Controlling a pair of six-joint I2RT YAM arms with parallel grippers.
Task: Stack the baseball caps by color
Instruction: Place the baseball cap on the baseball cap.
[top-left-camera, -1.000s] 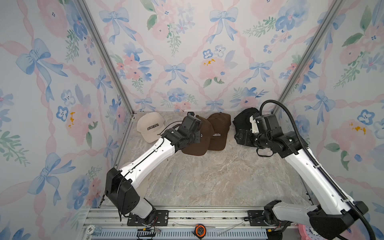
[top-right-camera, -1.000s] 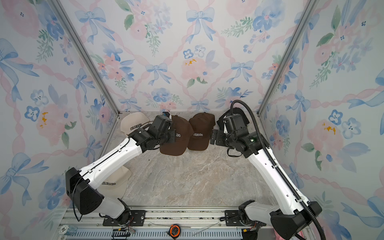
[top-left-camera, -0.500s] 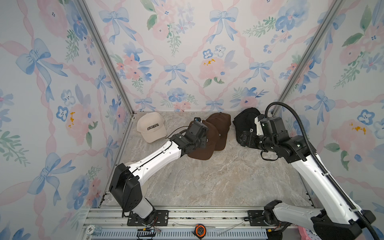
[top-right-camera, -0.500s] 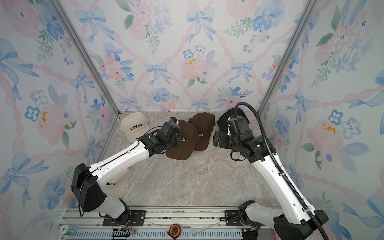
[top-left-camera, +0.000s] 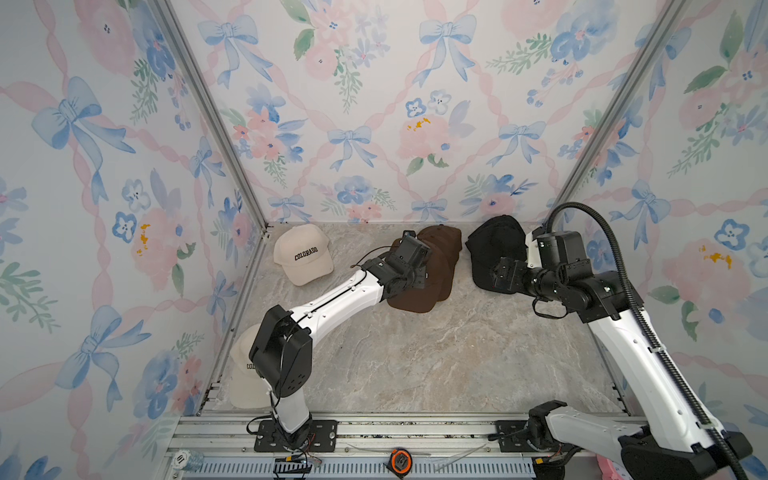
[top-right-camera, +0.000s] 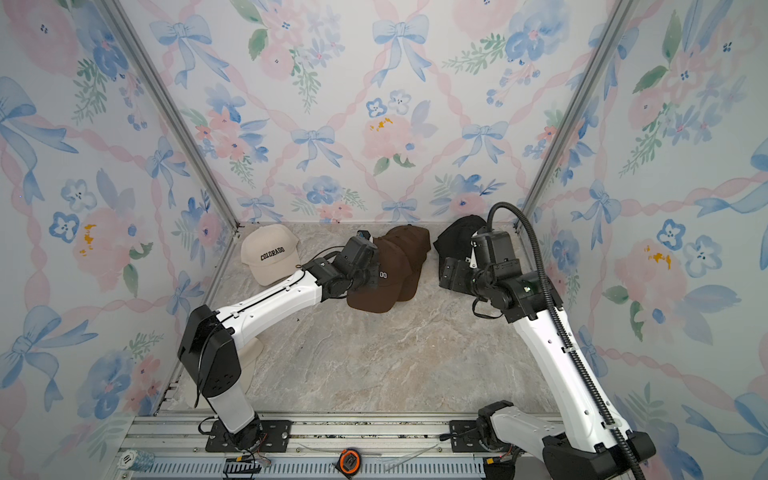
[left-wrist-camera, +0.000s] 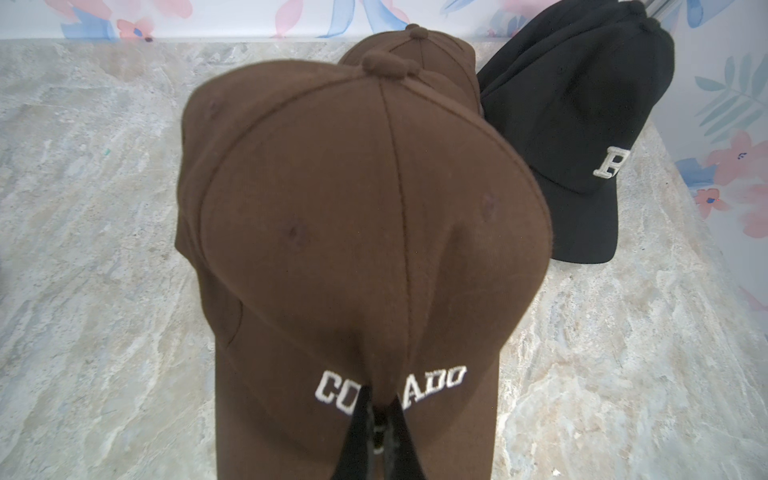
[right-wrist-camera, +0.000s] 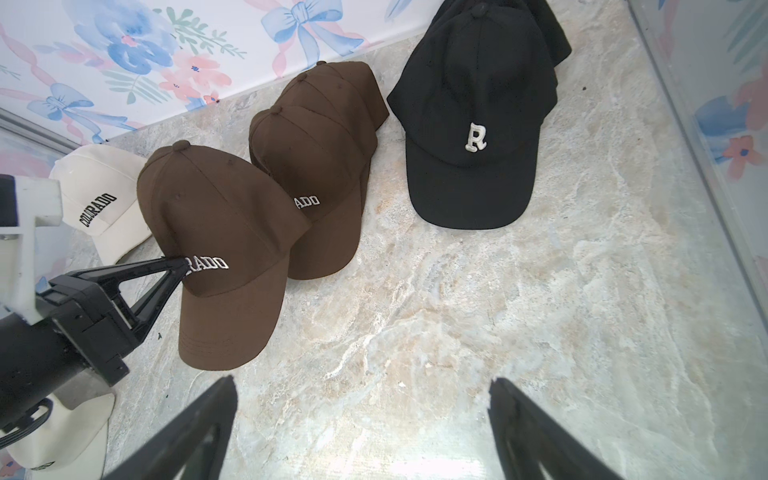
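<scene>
Ok so the left gripper (left-wrist-camera: 380, 413) is pressed tight together, pinching a brown cap (left-wrist-camera: 353, 216) right in the middle of its white COLORADO lettering. The fabric bunches up between the fingers (right-wrist-camera: 124, 270) and a couple of letters vanish behind them. That cap sits around 12 o'clock on the marble tabletop (top-left-camera: 415, 365), its crown leaning over the front of the brown stack (right-wrist-camera: 316, 137) just behind it. The brim points back toward the arms. I honestly can't tell whether the brim is resting on the marble or hanging just off it. The right gripper (right-wrist-camera: 361, 432) is spread as wide as it goes, holding nothing and touching nothing, with bare marble under it. It hovers near the black caps (right-wrist-camera: 473, 124), the top one showing a white R, piled at about 1 o'clock close to the back corner. A cream cap (top-left-camera: 303, 253) with dark COLORADO sits alone at roughly 11 o'clock. A second cream cap (top-left-camera: 243, 374) is down at 8 o'clock, half hidden behind the left arm's elbow.
</scene>
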